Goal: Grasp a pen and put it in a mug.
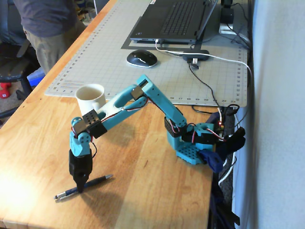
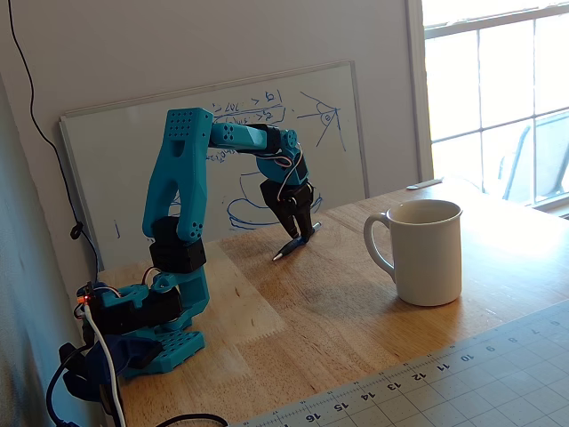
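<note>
The slim dark pen (image 1: pixel 97 179) lies on the wooden table near its front edge in a fixed view; in another fixed view the pen (image 2: pixel 283 253) shows its silvery tip pointing down left. My gripper (image 1: pixel 80 187) points straight down onto the pen's middle. Its black fingers (image 2: pixel 293 229) are nearly together at the shaft, and my gripper (image 2: pixel 300 238) is still closing. The pen still rests on the wood. The cream-white mug (image 1: pixel 90 95) stands upright beside the arm's forearm, and the mug (image 2: pixel 427 253) has its handle turned toward the gripper, well apart from it.
A grey cutting mat (image 1: pixel 143 71) carries a laptop (image 1: pixel 176 19) and a mouse (image 1: pixel 141 58). Cables run to the arm's base (image 1: pixel 190 143) by the wall. A person (image 1: pixel 47 28) stands at the table's far left. A whiteboard (image 2: pixel 347 151) leans on the wall behind the arm.
</note>
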`<state>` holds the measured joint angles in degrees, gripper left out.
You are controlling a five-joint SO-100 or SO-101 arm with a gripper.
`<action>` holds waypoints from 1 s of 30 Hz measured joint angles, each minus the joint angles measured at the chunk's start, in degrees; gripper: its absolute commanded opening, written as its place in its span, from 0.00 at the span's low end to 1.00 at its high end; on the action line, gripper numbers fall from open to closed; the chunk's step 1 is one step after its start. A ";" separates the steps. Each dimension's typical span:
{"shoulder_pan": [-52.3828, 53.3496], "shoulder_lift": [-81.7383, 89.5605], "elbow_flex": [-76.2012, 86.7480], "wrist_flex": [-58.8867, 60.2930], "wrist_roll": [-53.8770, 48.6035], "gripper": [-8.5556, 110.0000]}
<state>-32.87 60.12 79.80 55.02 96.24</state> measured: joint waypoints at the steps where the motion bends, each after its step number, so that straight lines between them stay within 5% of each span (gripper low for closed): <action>1: 0.00 0.00 0.00 0.00 0.00 0.13; 30: 2.55 6.68 -0.53 0.00 0.00 0.13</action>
<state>-30.32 66.80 79.28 55.02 96.24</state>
